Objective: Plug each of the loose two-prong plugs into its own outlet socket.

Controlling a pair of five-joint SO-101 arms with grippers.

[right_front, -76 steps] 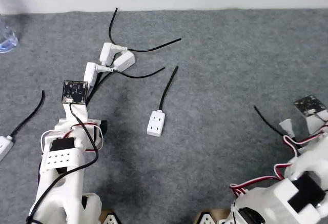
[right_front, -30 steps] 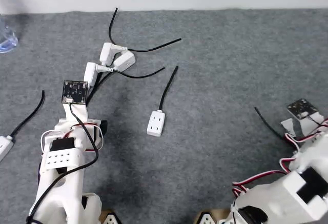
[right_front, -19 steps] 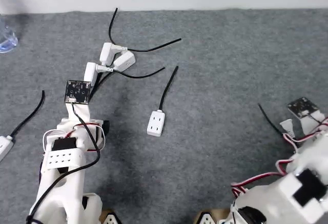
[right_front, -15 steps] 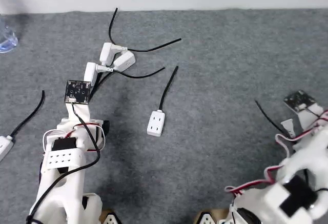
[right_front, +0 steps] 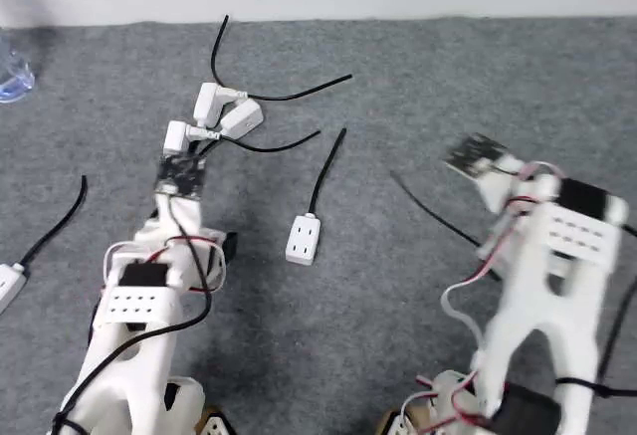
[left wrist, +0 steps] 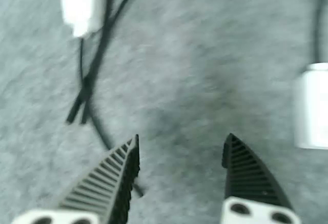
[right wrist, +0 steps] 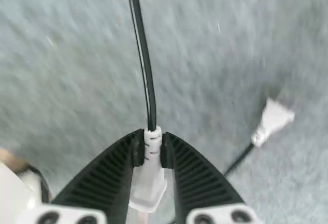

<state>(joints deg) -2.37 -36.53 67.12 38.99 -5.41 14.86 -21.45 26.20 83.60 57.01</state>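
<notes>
We see right gripper (right wrist: 150,139) pinching plug (right wrist: 147,185), black cord (right wrist: 141,55) ahead; second plug (right wrist: 273,117) loose on table (right wrist: 66,65). Left gripper (left wrist: 182,143) spread above cords (left wrist: 97,65). High view adds socket (right_front: 303,238) mid-table.

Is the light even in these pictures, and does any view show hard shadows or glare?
High view: even light over the grey table cover, no hard shadows. Left wrist view: flat light; the left gripper, jaws open, casts no hard shadow. Right wrist view: the plug between the jaws of the right gripper looks bright, not glaring.
</notes>
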